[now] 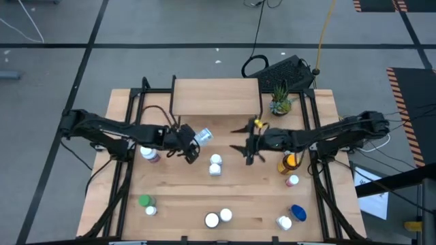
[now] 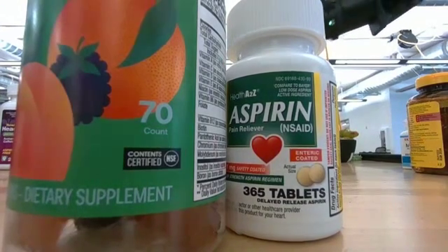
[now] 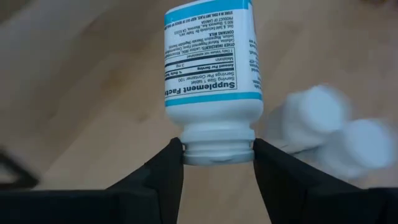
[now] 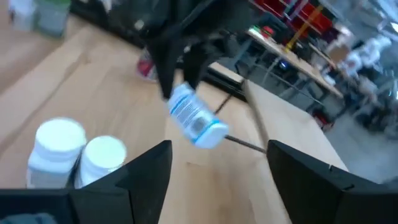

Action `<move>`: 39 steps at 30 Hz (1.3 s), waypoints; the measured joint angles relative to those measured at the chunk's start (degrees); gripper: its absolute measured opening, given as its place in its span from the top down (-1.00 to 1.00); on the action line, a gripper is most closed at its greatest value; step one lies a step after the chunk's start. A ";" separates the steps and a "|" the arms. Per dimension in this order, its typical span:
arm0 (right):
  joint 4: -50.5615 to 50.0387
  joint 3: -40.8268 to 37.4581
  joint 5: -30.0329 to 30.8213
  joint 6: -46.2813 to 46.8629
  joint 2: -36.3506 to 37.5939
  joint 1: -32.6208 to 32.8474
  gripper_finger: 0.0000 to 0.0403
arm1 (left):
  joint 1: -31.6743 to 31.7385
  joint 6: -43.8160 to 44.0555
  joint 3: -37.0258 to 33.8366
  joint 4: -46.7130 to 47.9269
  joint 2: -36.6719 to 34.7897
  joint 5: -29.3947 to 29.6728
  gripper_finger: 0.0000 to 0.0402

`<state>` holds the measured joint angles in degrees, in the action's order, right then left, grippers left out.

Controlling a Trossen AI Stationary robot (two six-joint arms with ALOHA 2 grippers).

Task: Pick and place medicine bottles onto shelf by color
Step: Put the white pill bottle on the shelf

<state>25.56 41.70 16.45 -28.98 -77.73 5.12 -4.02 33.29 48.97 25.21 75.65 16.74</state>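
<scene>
**Inspector:** High view first. Left gripper (image 1: 191,144) sits over the table's middle, just in front of the shelf (image 1: 215,96). State of the fingers?

**Recorder:** Clamped on the neck of a white bottle with a blue-edged label (image 3: 211,74). The left wrist view shows both fingers (image 3: 163,171) pressed against it, the bottle's base pointing away from the wrist. It is held clear of the tabletop (image 1: 177,197).

**Inspector:** Right gripper (image 1: 249,141)?

**Recorder:** Near the shelf's right front corner, fingers spread apart, holding nothing.

**Inspector:** Remaining bottles?

**Recorder:** Two white bottles (image 1: 215,165) stand between the grippers. An amber bottle (image 1: 289,162) is under the right arm, a green one (image 1: 144,201) front left, a blue one (image 1: 298,213) front right. The shelf carries no bottles.

**Inspector:** Surroundings?

**Recorder:** A potted plant (image 1: 279,101) stands beside the shelf. The low view is filled by a supplement bottle (image 2: 112,119) and an aspirin bottle (image 2: 280,133).
</scene>
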 joint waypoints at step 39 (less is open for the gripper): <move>-2.25 11.52 -10.91 -2.12 -11.88 2.04 0.27 | -5.58 -18.68 -0.04 -16.89 -3.49 -8.18 -0.02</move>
<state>23.31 53.22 5.53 -31.10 -89.61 7.16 -9.61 14.62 48.93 8.33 72.16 8.56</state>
